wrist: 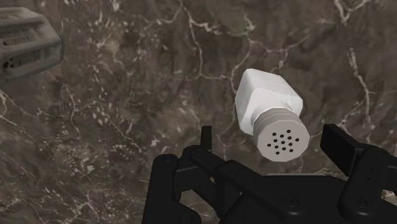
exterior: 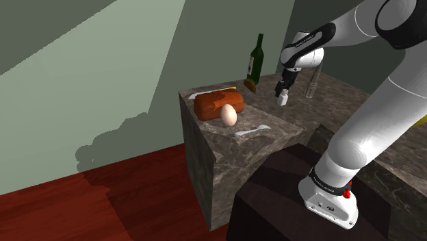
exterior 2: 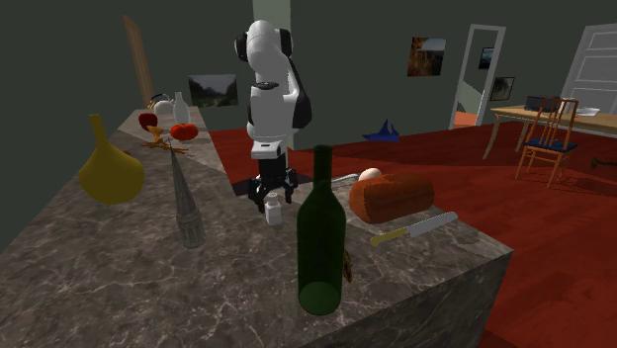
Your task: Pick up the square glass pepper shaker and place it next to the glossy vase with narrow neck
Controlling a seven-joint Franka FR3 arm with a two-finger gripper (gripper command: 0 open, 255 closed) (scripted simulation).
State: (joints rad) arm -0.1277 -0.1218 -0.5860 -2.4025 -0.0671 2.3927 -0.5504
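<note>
Pepper shaker (wrist: 267,105): white, perforated cap, upright on marble counter (wrist: 127,95).
Gripper (wrist: 270,137): fingers wide apart, straddling shaker, not touching.

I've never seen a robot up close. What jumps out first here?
The big white arm, bent over a dark marble counter, its black claw open over a small white square shaker with a holed cap. Near the second exterior view's front stands a tall dark green bottle, with a glossy yellow narrow-necked vase at that view's left.

Green bottle (exterior 2: 322,232), loaf (exterior 2: 391,198), egg (exterior: 228,114), knife (exterior 2: 415,229)
</note>
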